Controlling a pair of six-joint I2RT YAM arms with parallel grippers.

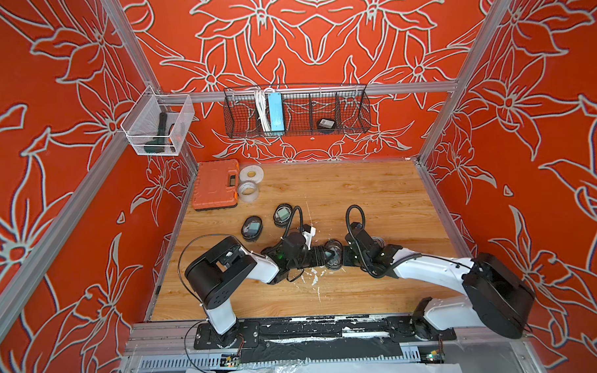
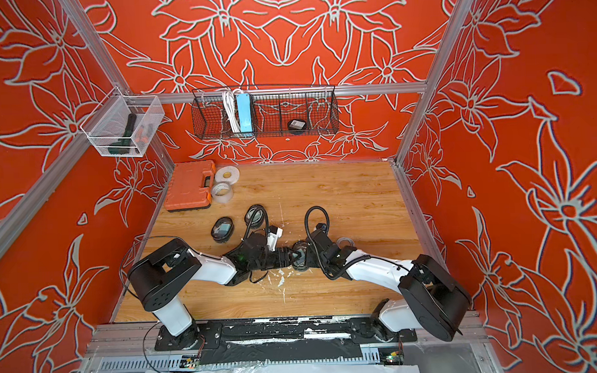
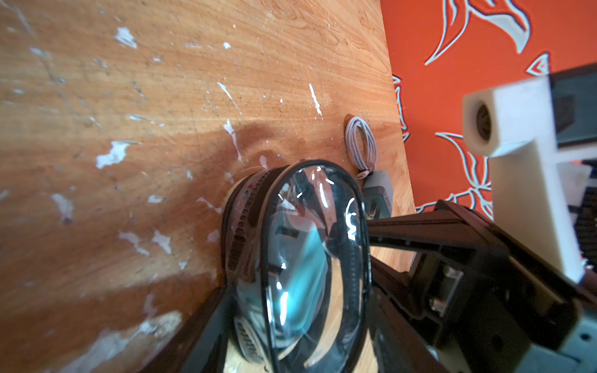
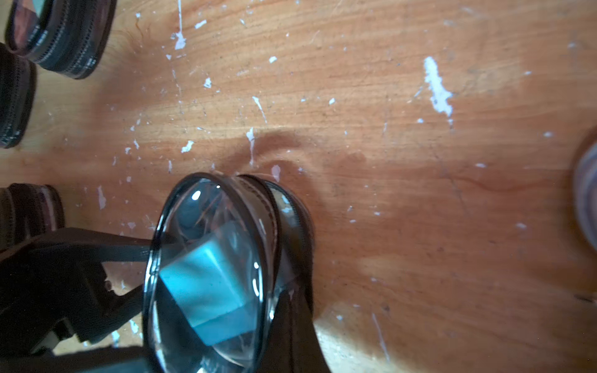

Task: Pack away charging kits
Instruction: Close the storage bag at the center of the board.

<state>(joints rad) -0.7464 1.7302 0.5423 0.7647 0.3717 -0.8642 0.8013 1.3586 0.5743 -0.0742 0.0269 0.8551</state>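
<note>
Paint-flecked wooden tabletop [image 1: 358,192], red floral walls [image 1: 322,132]

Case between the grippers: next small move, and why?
Probably the right gripper lets go of the rim and reaches for the coiled cable beside it. The left gripper grips the case on edge, the teal cube is already inside, but that cable lies out on the table.
</note>
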